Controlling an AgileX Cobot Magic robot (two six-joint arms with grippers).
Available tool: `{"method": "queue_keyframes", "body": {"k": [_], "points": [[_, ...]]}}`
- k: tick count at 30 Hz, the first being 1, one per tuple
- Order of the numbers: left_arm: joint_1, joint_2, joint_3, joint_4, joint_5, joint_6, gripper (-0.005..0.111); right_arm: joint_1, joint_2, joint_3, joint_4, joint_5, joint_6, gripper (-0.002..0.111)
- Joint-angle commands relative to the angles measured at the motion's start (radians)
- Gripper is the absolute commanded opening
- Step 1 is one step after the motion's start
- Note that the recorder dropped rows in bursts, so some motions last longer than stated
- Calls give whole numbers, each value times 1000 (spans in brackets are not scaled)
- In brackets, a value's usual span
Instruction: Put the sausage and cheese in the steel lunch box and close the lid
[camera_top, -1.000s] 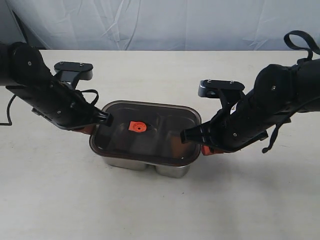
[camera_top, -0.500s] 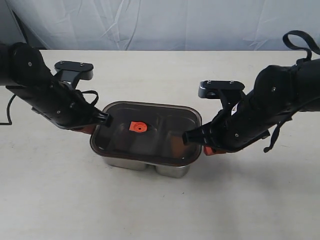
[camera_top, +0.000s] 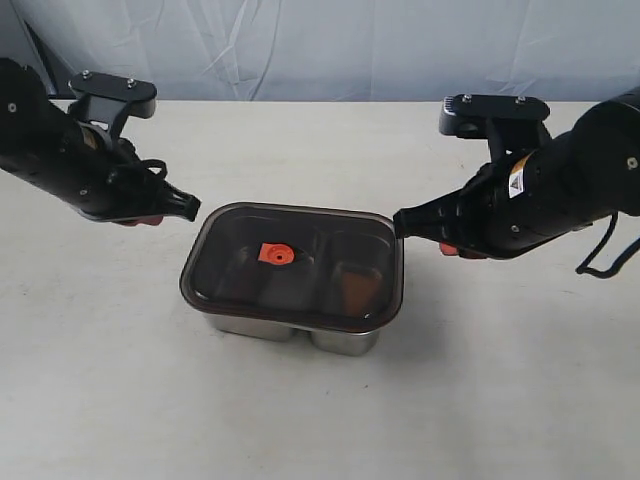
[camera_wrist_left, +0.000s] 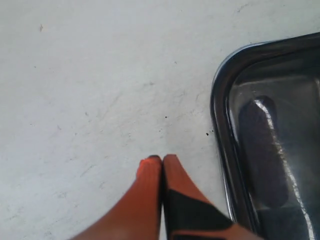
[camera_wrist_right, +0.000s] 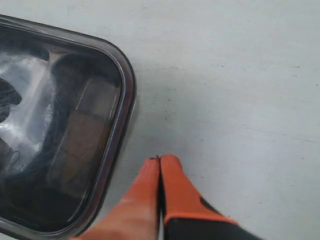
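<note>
The dark smoky lid (camera_top: 293, 265) with its orange valve tab (camera_top: 273, 253) lies on the steel lunch box (camera_top: 345, 341) at the table's middle. Through the lid an orange-brown block, the cheese (camera_top: 357, 287), shows in the right compartment. A dark long shape, probably the sausage (camera_wrist_left: 262, 150), lies under the lid in the left compartment. My left gripper (camera_wrist_left: 162, 159) is shut and empty, off the box's left end and above the table. My right gripper (camera_wrist_right: 159, 160) is shut and empty, beside the box's right end (camera_wrist_right: 122, 107).
The box stands on a pale table (camera_top: 320, 420) with a white cloth backdrop (camera_top: 320, 45) behind it. Both black arms (camera_top: 70, 150) (camera_top: 560, 190) hang over the table on either side of the box.
Both grippers have lifted off the lid's ends and drawn outward and back, the left to the left, the right to the right. The lid stays on the box.
</note>
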Motion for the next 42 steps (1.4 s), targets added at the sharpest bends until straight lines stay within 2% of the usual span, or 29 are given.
{"method": "queue_keyframes", "body": {"k": [1, 8, 11, 17, 21, 27, 32, 42], "points": [[0, -35, -2, 2, 21, -8, 0, 14, -7, -4, 30, 6, 2, -1], [0, -43, -2, -50, 76, -3, 0, 68, -7, -4, 52, 6, 2, -1], [-13, -43, -2, -130, 89, 93, 0, 68, -7, -4, 58, -30, 2, -1], [-81, -43, -2, -305, 97, 275, 0, 68, -5, -4, 77, -118, 2, -1], [-112, -43, -2, -307, 97, 280, 0, 68, 28, -32, 81, -138, 2, -1], [-112, -41, -2, -305, 111, 281, 0, 77, 151, -130, 103, -103, -13, -1], [-112, 44, -2, -296, 139, 281, 0, 125, 246, -194, 125, -94, -24, -1], [-112, 161, -2, -272, 174, 276, 0, 125, 337, -194, 140, -46, -24, -1]]}}
